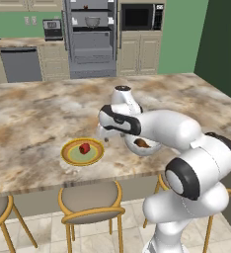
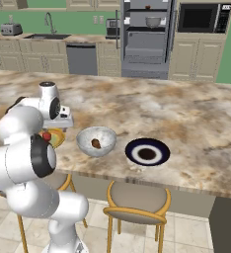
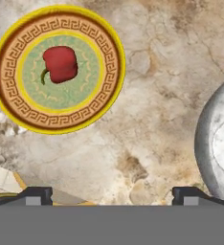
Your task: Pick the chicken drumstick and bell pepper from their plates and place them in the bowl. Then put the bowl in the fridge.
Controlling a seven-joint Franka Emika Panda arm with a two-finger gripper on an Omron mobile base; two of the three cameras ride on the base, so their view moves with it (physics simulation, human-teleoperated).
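The red bell pepper (image 3: 60, 63) lies in the middle of the yellow-rimmed plate (image 3: 18, 103) on the marble counter. My gripper (image 3: 114, 196) hangs open and empty above the bare counter between that plate and the speckled bowl (image 3: 214, 143). From the left base view, the pepper (image 1: 84, 147) sits on its plate (image 1: 68, 157) left of my hand (image 1: 105, 134). The brown chicken drumstick (image 2: 95, 144) lies inside the bowl (image 2: 107, 138). Right of the bowl is the dark plate (image 2: 132, 150), with nothing on it. The fridge (image 2: 147, 34) stands open at the back.
Wooden stools (image 1: 90, 200) stand under the counter's near edge. A black microwave (image 2: 201, 17) sits right of the fridge; a sink (image 2: 46, 34) and dishwasher (image 2: 81, 59) are to its left. A steel bowl (image 2: 153, 21) rests on a fridge shelf.
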